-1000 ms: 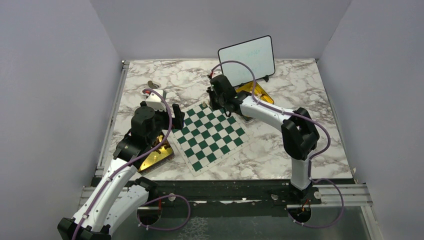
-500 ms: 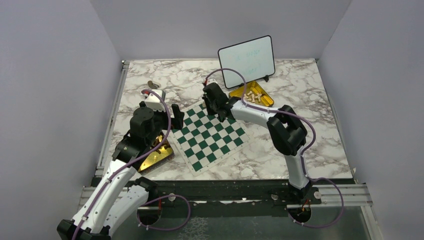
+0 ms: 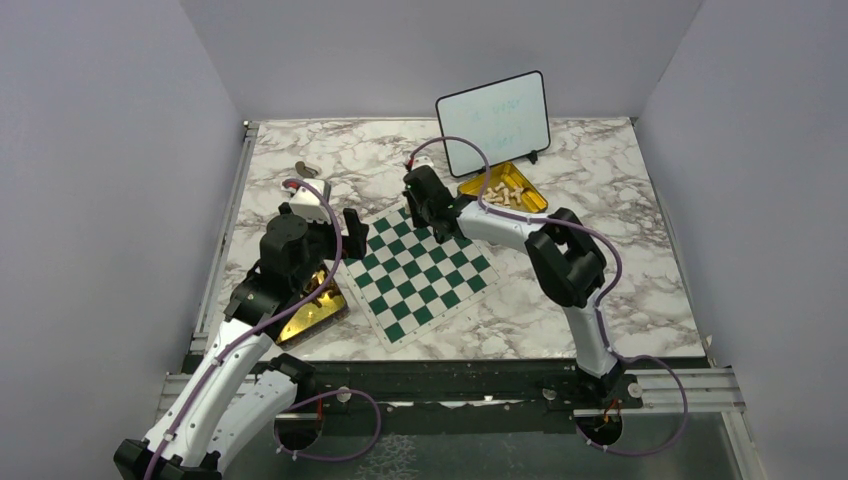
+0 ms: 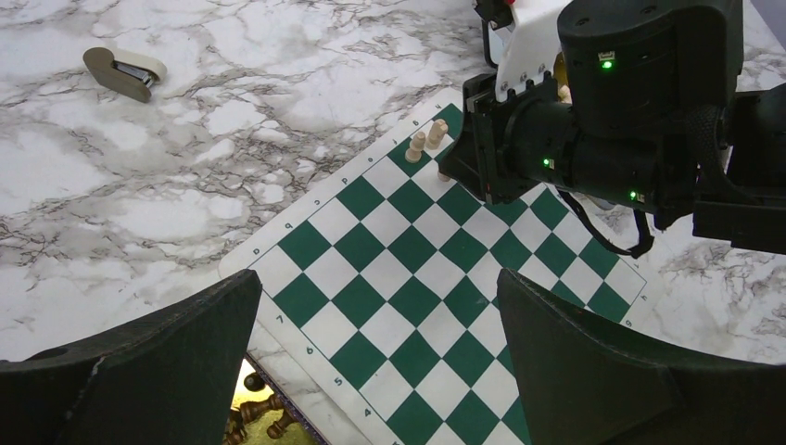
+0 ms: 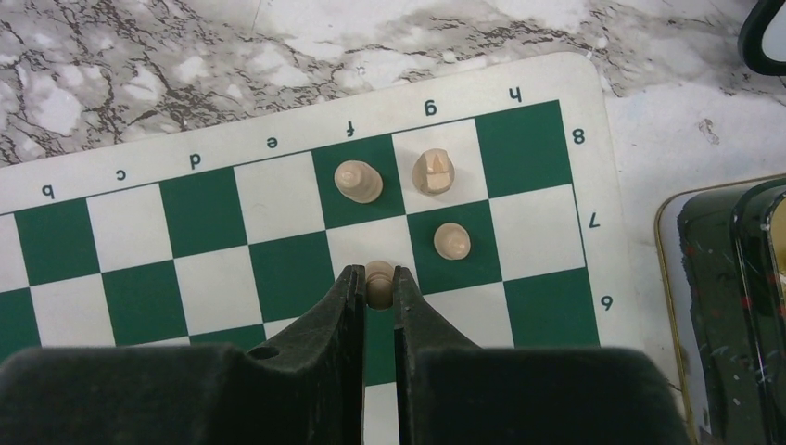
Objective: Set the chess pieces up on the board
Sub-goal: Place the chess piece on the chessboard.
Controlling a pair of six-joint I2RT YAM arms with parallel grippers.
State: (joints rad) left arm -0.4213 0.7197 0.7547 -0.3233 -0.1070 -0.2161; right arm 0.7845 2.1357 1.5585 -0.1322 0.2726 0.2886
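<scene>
Far tin: a gold tin (image 3: pixel 536 201) sits on the bench (image 3: pixel 330 170) just in front of the whiteboard (image 3: pixel 493 122), past the far right corner of the board (image 3: pixel 420 275). It holds a heap of pale chess pieces (image 3: pixel 500 190).
Near tin: a second gold tin (image 3: pixel 312 314) sits at the board's left edge, partly under the left arm. Dark brown pieces (image 4: pixel 259 414) show inside it.
Board: it lies skewed on the bench. Three pale pieces stand in its far corner, on f8 (image 5: pixel 357 181), g8 (image 5: pixel 433 171) and g7 (image 5: pixel 451 241).
Right jaws: nearly pressed together, pinching a pale pawn (image 5: pixel 377 278) by its head over white square f7, just beside those three. Whether its base touches the board cannot be told.
Left jaws: spread wide and holding nothing, they hang above the board's left side.
Bench, far left: a small stapler (image 4: pixel 125 71) lies well apart from the board.
</scene>
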